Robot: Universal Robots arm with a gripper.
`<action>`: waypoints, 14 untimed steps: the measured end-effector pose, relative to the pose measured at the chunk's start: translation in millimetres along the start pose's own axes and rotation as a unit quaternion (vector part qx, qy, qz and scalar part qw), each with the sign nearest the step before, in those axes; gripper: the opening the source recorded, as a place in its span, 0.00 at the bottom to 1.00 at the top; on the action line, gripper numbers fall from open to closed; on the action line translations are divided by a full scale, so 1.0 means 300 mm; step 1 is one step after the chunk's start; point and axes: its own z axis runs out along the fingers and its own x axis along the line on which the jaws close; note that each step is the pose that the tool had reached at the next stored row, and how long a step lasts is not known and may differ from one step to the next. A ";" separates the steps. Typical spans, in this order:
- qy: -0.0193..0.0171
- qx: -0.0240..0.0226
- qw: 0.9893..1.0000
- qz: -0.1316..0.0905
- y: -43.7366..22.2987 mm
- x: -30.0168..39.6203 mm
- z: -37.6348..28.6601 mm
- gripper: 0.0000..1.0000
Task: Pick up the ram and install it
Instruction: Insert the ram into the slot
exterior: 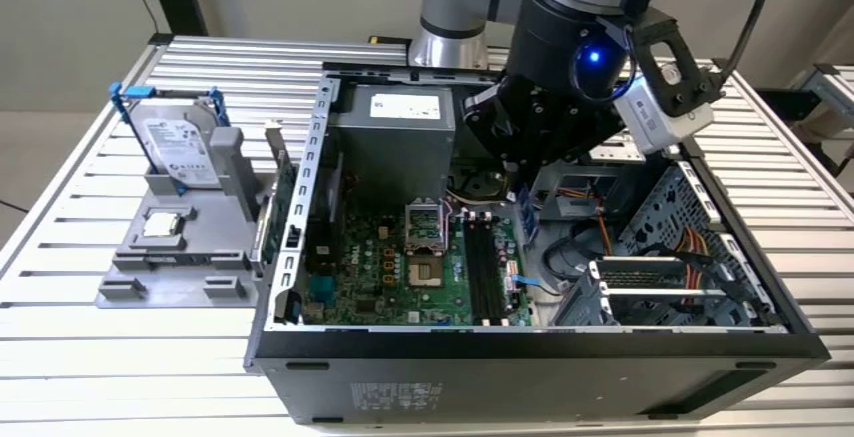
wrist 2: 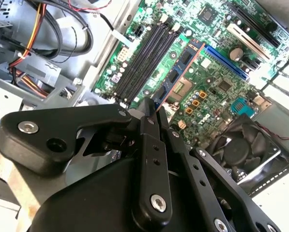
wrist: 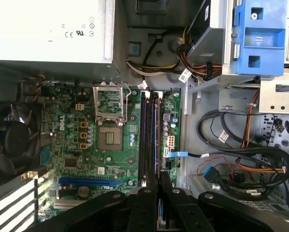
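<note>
The gripper (wrist 2: 156,113) is inside the open computer case (exterior: 534,342), above the black memory slots (wrist: 148,135) of the motherboard (wrist 2: 217,82). Its fingers (wrist: 146,203) are drawn narrow and clamp the ram (wrist 2: 175,75) near its middle. The stick reaches out from them edge-on over the board, with its dark chips and its orange-looking rim visible in the second wrist view. The ram is in the air, apart from the slots. In that view it appears just beside them, on the side of the processor socket (wrist: 109,137), and roughly parallel to their length. I cannot tell whether this offset is real or comes only from the camera angle. In the first wrist view the fingers stand in line with the slots, which look empty as far as I can see. So I judge that the picking part is done and the installing part is in hand, with the stick carried over the board but not seated. In my opinion this step calls for the lower edge of the ram to be exactly over one slot and parallel to it. It also needs a straight, even push, because a tilted stick could catch on the slot walls or the end latches.
</note>
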 end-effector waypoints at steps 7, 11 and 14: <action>0.000 0.000 1.000 0.012 0.000 0.000 0.019 0.00; -0.001 0.000 1.000 0.030 -0.001 0.000 0.026 0.00; -0.002 0.000 0.999 0.043 -0.001 0.000 0.032 0.00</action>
